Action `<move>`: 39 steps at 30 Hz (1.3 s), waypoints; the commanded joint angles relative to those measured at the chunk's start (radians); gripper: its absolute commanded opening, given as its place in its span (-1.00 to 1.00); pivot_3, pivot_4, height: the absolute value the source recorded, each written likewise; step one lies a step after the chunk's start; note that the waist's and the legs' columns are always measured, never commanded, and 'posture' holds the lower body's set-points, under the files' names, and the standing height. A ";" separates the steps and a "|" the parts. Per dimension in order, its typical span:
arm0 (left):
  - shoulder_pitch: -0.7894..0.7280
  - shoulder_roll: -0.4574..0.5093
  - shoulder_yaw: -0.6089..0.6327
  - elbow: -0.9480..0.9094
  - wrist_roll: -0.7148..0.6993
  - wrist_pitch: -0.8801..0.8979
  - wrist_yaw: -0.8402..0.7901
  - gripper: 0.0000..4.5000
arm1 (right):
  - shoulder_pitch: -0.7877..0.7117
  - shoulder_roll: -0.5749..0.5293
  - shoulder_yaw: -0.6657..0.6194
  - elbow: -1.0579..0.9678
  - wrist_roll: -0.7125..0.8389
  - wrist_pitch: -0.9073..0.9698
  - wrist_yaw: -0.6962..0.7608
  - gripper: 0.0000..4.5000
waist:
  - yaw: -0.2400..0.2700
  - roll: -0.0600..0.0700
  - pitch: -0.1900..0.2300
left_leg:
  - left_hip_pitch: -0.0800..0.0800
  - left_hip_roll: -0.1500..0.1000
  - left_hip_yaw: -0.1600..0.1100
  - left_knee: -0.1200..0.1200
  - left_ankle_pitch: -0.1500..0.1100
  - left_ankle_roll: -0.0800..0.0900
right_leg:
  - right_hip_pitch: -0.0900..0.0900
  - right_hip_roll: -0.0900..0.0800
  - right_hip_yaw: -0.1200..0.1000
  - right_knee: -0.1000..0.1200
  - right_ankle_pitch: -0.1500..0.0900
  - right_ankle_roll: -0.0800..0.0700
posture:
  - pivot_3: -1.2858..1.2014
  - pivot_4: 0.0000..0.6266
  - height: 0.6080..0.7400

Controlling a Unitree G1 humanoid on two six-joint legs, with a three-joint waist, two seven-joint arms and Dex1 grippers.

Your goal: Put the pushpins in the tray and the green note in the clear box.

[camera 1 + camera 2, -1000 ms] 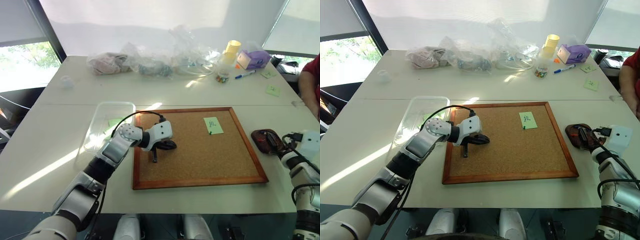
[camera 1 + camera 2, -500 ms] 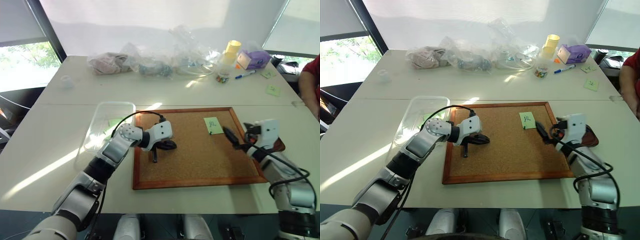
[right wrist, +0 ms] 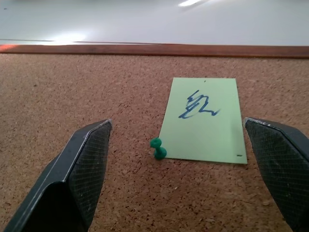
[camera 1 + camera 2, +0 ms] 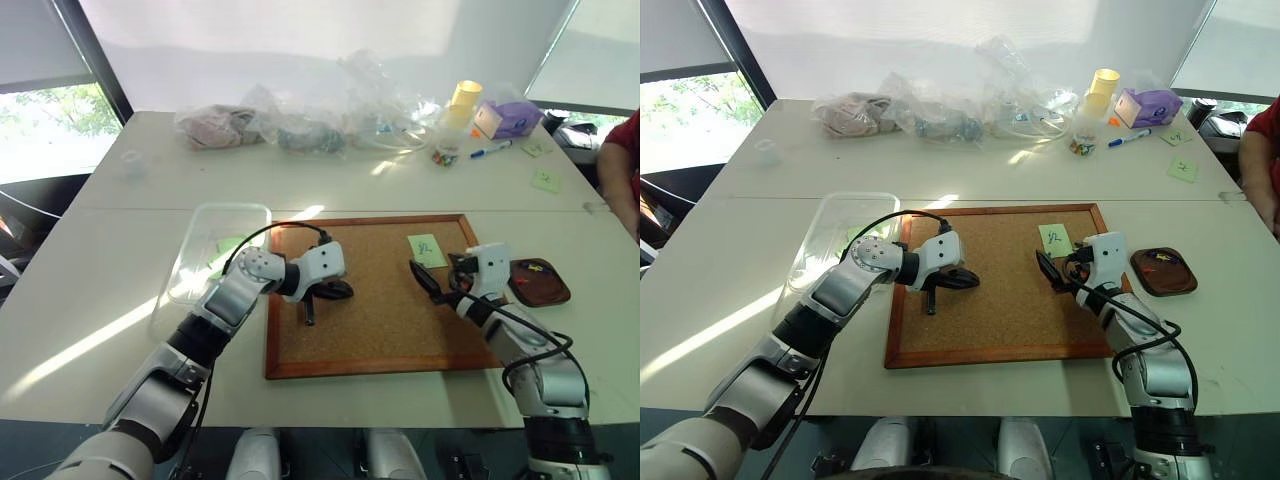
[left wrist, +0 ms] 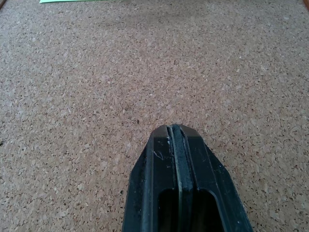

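White desk, corkboard [image 4: 385, 295]: green pushpin [image 3: 157, 148] dead ahead between open right end effector [image 3: 186, 179] fingers, at green note [image 3: 204, 119] corner; left end effector [image 5: 179, 145] closed, farther.

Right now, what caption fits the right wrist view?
Open right gripper facing a green pushpin stuck at the green note on the corkboard.

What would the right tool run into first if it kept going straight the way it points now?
Most likely the small green plastic pushpin stuck at the near corner of the light-green square paper note on the wood-framed corkboard. It sits between the open right tool's fingers; depth is hard to judge.
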 commanded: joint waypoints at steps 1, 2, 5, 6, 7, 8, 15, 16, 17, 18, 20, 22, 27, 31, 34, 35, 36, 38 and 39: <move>0.023 0.005 -0.034 0.031 0.039 0.017 0.007 -1.00 | -0.018 0.004 -0.005 -0.005 -0.007 -0.027 0.005 0.99 | 0.000 0.000 0.000 | 0.000 0.000 0.000 0.000 0.000 0.000 | 0.000 0.000 0.000 0.000 0.000 0.000 | 0.03 -0.52 0.96; 0.024 0.004 -0.034 0.030 0.039 0.017 0.006 -1.00 | -0.022 0.006 -0.004 0.003 -0.010 -0.030 0.005 0.88 | 0.000 0.000 0.000 | 0.000 0.000 0.000 0.000 0.000 0.000 | 0.000 0.000 0.000 0.000 0.000 0.000 | 0.03 -0.52 0.96; 0.022 0.004 -0.036 0.033 0.040 0.015 0.006 -1.00 | -0.029 0.011 0.000 0.024 -0.016 -0.034 0.007 0.42 | 0.000 0.000 0.000 | 0.000 0.000 0.000 0.000 0.000 0.000 | 0.000 0.000 0.000 0.000 0.000 0.000 | 0.03 -0.52 0.96; 0.021 0.003 -0.036 0.034 0.040 0.014 0.006 -1.00 | -0.030 0.012 0.000 0.028 -0.015 -0.034 0.009 0.16 | 0.000 0.000 0.000 | 0.000 0.000 0.000 0.000 0.000 0.000 | 0.000 0.000 0.000 0.000 0.000 0.000 | 0.03 -0.52 0.96; 0.021 0.003 -0.036 0.035 0.041 0.014 0.007 -1.00 | -0.030 0.013 -0.001 0.029 -0.013 -0.034 0.010 -0.02 | 0.000 0.000 0.000 | 0.000 0.000 0.000 0.000 0.000 0.000 | 0.000 0.000 0.000 0.000 0.000 0.000 | 0.03 -0.52 0.96; 0.020 0.003 -0.036 0.036 0.041 0.014 0.007 -1.00 | -0.030 0.014 -0.001 0.030 -0.009 -0.035 0.014 -0.24 | 0.000 0.000 0.000 | 0.000 0.000 0.000 0.000 0.000 0.000 | 0.000 0.000 0.000 0.000 0.000 0.000 | 0.03 -0.52 0.96; 0.020 0.005 -0.034 0.039 0.041 0.014 0.008 -1.00 | -0.023 0.013 -0.007 0.019 -0.001 -0.034 0.020 -0.68 | 0.000 0.000 0.000 | 0.000 0.000 0.000 0.000 0.000 0.000 | 0.000 0.000 0.000 0.000 0.000 0.000 | 0.03 -0.52 0.96; 0.021 0.006 -0.034 0.037 0.041 0.016 0.008 -1.00 | -0.018 0.012 -0.010 0.012 0.001 -0.034 0.021 -0.68 | 0.000 0.000 0.000 | 0.000 0.000 0.000 0.000 0.000 0.000 | 0.000 0.000 0.000 0.000 0.000 0.000 | 0.03 -0.52 0.96; 0.022 0.006 -0.034 0.035 0.041 0.017 0.008 -1.00 | -0.015 0.011 -0.012 0.008 0.003 -0.035 0.021 -0.68 | 0.000 0.000 0.000 | 0.000 0.000 0.000 0.000 0.000 0.000 | 0.000 0.000 0.000 0.000 0.000 0.000 | 0.03 -0.52 0.96; 0.022 0.006 -0.034 0.034 0.041 0.018 0.008 -1.00 | -0.013 0.010 -0.015 0.003 0.005 -0.035 0.022 -0.68 | 0.000 0.000 0.000 | 0.000 0.000 0.000 0.000 0.000 0.000 | 0.000 0.000 0.000 0.000 0.000 0.000 | 0.03 -0.52 0.96; 0.023 0.006 -0.035 0.034 0.041 0.018 0.008 -1.00 | -0.008 0.008 -0.023 -0.006 0.008 -0.041 0.025 -0.68 | 0.000 0.000 0.000 | 0.000 0.000 0.000 0.000 0.000 0.000 | 0.000 0.000 0.000 0.000 0.000 0.000 | 0.03 -0.52 0.96; 0.023 0.006 -0.036 0.036 0.042 0.017 0.008 -1.00 | -0.004 0.006 -0.027 -0.011 0.011 -0.042 0.028 -0.68 | 0.001 0.000 0.000 | 0.000 0.000 0.000 0.000 0.000 0.000 | 0.000 0.000 0.000 0.000 0.000 0.000 | 0.03 -0.52 0.96; 0.022 0.004 -0.037 0.039 0.043 0.014 0.009 -1.00 | 0.005 0.004 -0.027 -0.013 0.010 -0.034 0.030 -0.68 | 0.001 0.000 0.000 | 0.000 0.000 0.000 0.000 0.000 0.000 | 0.000 0.000 0.000 0.000 0.000 0.000 | 0.03 -0.52 0.96; 0.021 0.003 -0.037 0.040 0.043 0.013 0.009 -1.00 | 0.002 0.007 -0.021 -0.006 0.006 -0.033 0.029 -0.79 | 0.000 0.000 0.000 | 0.000 0.000 0.000 0.000 0.000 0.000 | 0.000 0.000 0.000 0.000 0.000 0.000 | 0.03 -0.52 0.96; 0.021 0.004 -0.037 0.039 0.043 0.014 0.009 -1.00 | 0.000 0.008 -0.021 -0.003 0.004 -0.033 0.028 -0.99 | 0.001 0.000 0.000 | 0.000 0.000 0.000 0.000 0.000 0.000 | 0.000 0.000 0.000 0.000 0.000 0.000 | 0.03 -0.52 0.96; 0.021 0.004 -0.037 0.039 0.043 0.014 0.009 -1.00 | 0.000 0.007 -0.021 -0.003 0.004 -0.032 0.028 -0.99 | 0.001 0.000 0.000 | 0.000 0.000 0.000 0.000 0.000 0.000 | 0.000 0.000 0.000 0.000 0.000 0.000 | 0.03 -0.52 0.96; 0.021 0.004 -0.037 0.037 0.043 0.015 0.009 -1.00 | 0.000 0.007 -0.022 -0.003 0.004 -0.032 0.028 -0.99 | 0.001 0.000 0.000 | 0.000 0.000 0.000 0.000 0.000 0.000 | 0.000 0.000 0.000 0.000 0.000 0.000 | 0.03 -0.52 0.96; 0.022 0.005 -0.037 0.036 0.043 0.016 0.009 -1.00 | 0.000 0.006 -0.024 -0.004 0.006 -0.032 0.028 -0.99 | 0.001 0.000 0.000 | 0.000 0.000 0.000 0.000 0.000 0.000 | 0.000 0.000 0.000 0.000 0.000 0.000 | 0.03 -0.52 0.96; 0.022 0.005 -0.037 0.036 0.043 0.017 0.009 -1.00 | 0.000 0.006 -0.025 -0.004 0.006 -0.033 0.028 -0.99 | 0.001 0.000 0.000 | 0.000 0.000 0.000 0.000 0.000 0.000 | 0.000 0.000 0.000 0.000 0.000 0.000 | 0.03 -0.52 0.96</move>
